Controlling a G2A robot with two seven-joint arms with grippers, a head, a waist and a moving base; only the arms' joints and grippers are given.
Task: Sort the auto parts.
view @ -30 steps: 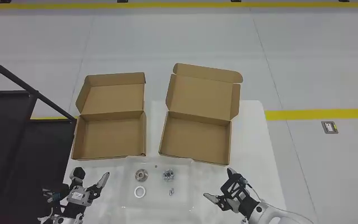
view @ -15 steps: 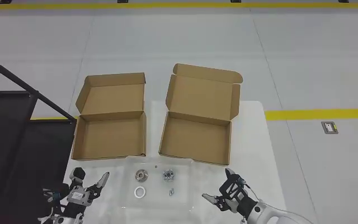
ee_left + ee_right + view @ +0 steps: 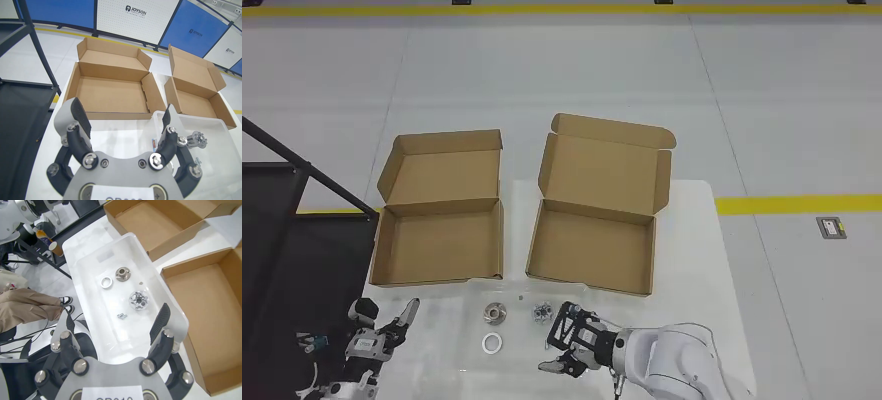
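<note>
at the top view's lower half, the bench [image 3: 692, 250] carries two open boxes [image 3: 437, 245] [image 3: 590, 245], with a clear tray [image 3: 145, 256] just below them. the right gripper [image 3: 558, 343] hangs over the tray, the left gripper [image 3: 385, 316] at the lower left, both with fingers spread. in the tray lie a toothed hub [image 3: 139, 300], flange [image 3: 122, 274], ring [image 3: 106, 282] and bolts [image 3: 122, 316].

bolts [image 3: 198, 162] partly behind left hand [image 3: 122, 108] | speck [image 3: 140, 282] in tray [image 3: 140, 248] too small to identify | right box [image 3: 208, 317] cut off

Both cardboard boxes [image 3: 437, 247] are plain brown, the surface [image 3: 692, 250] and tray [image 3: 132, 243] white, the ring [image 3: 106, 282], flange [image 3: 122, 274] and toothed hub [image 3: 139, 300] silver, the tool pads [image 3: 160, 319] black and ribbed.
</note>
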